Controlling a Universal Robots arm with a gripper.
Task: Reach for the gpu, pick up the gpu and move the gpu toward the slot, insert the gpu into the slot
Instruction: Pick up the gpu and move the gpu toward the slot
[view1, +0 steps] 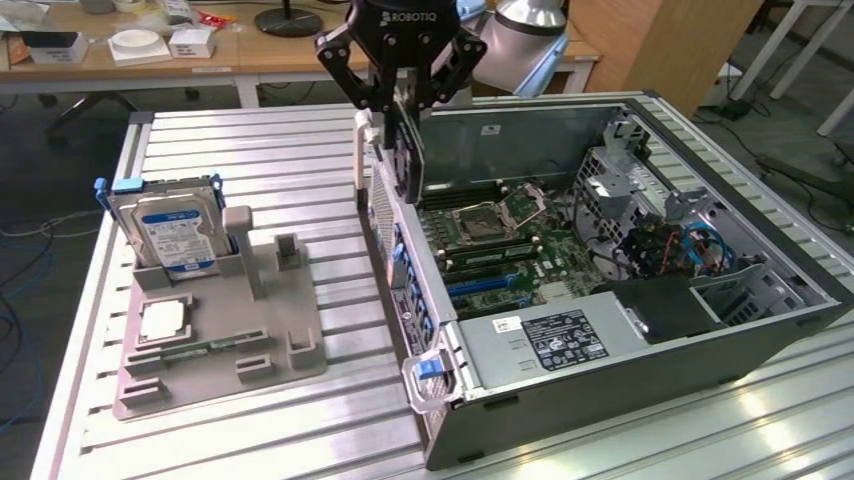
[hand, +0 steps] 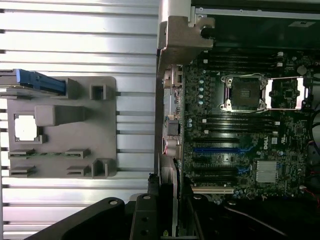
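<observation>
My gripper hangs over the open computer case and is shut on the gpu. The gpu is a dark card held on edge, with its silver bracket toward the exterior view's left. It hangs above the case's wall on the exterior view's left, over the motherboard, clear of the board. In the wrist view the gpu shows edge-on between my dark fingers. The blue slot lies on the motherboard below, and it shows again as the blue slot in the wrist view.
A grey holder tray sits on the slatted table at the exterior view's left. It carries a blue-labelled hard drive, a processor chip and a memory stick. A wooden desk stands behind.
</observation>
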